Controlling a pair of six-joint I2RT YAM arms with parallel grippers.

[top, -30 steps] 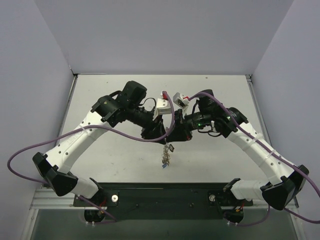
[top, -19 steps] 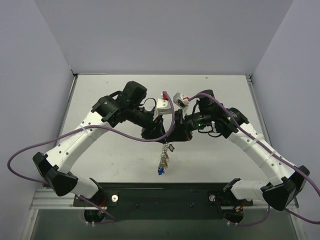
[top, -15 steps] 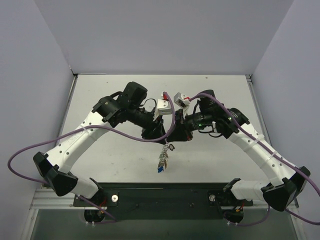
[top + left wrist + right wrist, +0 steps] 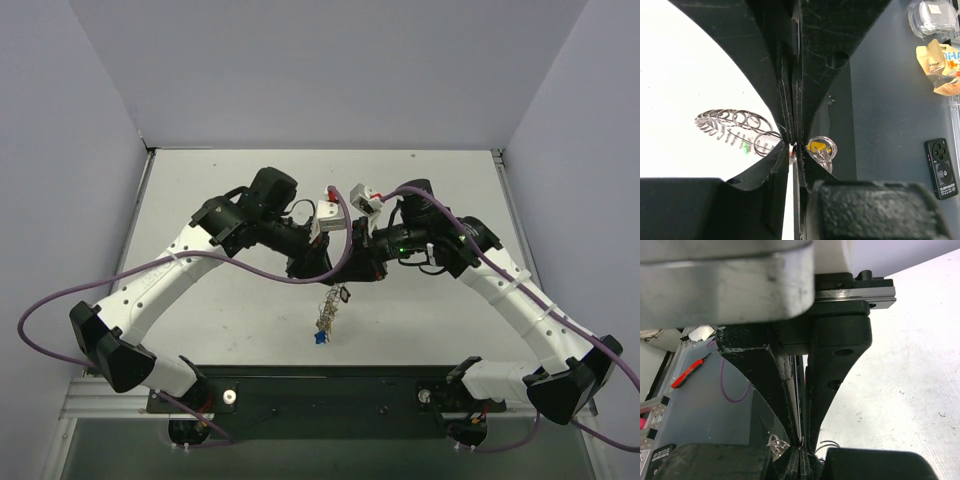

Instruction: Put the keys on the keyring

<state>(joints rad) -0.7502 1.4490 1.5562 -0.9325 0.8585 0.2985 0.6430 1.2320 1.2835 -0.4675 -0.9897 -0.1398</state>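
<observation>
Top camera looks down on table [image 4: 250,320]; wrist cameras look closely along their grippers [image 4: 794,145] [image 4: 801,440].

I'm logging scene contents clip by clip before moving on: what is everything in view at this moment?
keyring: one, silvery, hanging below the meeting grippers over mid-table.
keys: at least three heads, yellow, green, blue, hanging with the keyring; exact count unclear.
table: one, pale grey, under both arms.
red-handled tool: one, off the table.
black handset: one, on the dark floor.
yellow carton: one, same floor.
wrapped packet: one, clear, beside the carton.
left arm, right arm: white and black.
left gripper: black, closed on the keyring.
right gripper: black, shut on the keyring.
</observation>
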